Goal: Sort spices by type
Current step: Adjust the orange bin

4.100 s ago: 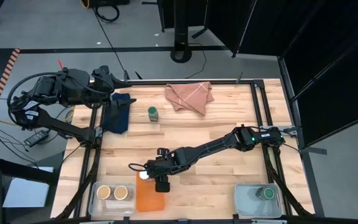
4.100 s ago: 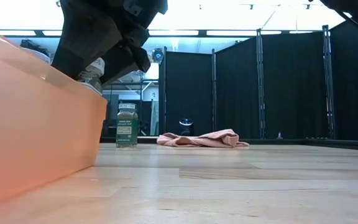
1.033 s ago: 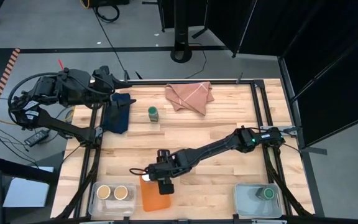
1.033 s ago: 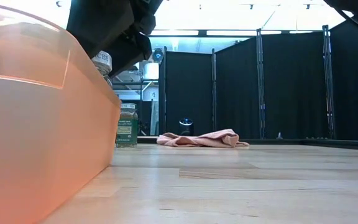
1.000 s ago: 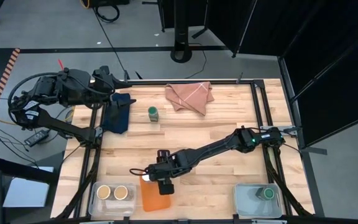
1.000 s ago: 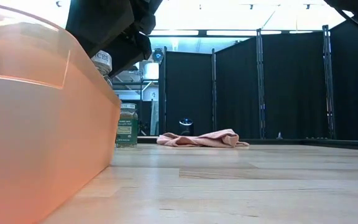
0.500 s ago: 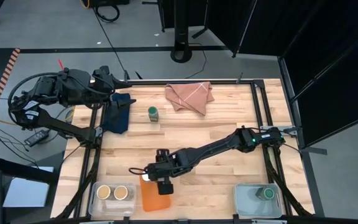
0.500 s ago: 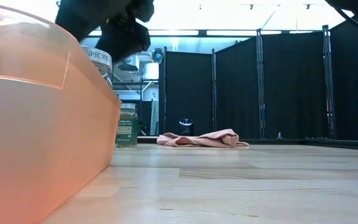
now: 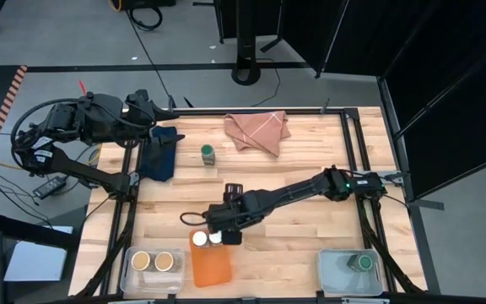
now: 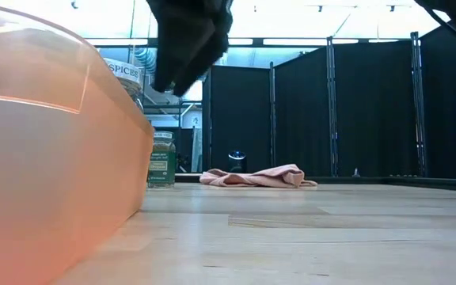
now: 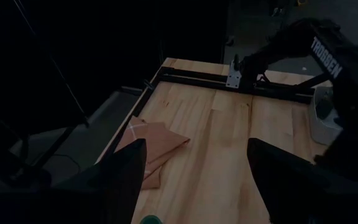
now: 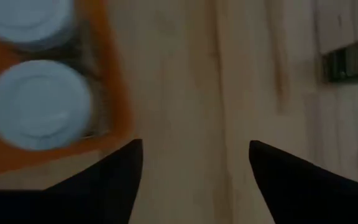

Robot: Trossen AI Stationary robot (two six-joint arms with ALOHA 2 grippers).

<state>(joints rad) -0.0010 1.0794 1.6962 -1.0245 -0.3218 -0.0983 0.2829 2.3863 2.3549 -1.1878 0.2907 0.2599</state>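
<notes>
Two white-lidded spice jars point(image 9: 198, 239) point(image 9: 215, 239) stand side by side in the far end of the orange bin point(image 9: 210, 267); the right wrist view shows their lids point(image 12: 39, 112) point(image 12: 33, 18). My right gripper point(image 9: 229, 234) hangs open just right of them, over bare wood, nothing between its fingers point(image 12: 194, 149). A green-lidded jar point(image 9: 207, 153) stands alone on the table farther back. Two tan-lidded jars point(image 9: 142, 260) point(image 9: 165, 262) sit in the left clear bin, and one green-lidded jar point(image 9: 361, 263) sits in the right clear bin. My left gripper point(image 11: 194, 186) waits open at the far left corner.
A pink folded cloth point(image 9: 257, 131) lies at the table's far edge, a dark blue cloth point(image 9: 160, 152) at the far left. The three bins line the near edge. Bare wood stretches between the lone green-lidded jar and the bins.
My right gripper has let go of the white-lidded jar, which now stands in the orange bin beside the other one. The gripper has risen and drawn away toward the table's right and far side, tipping less steeply downward.
</notes>
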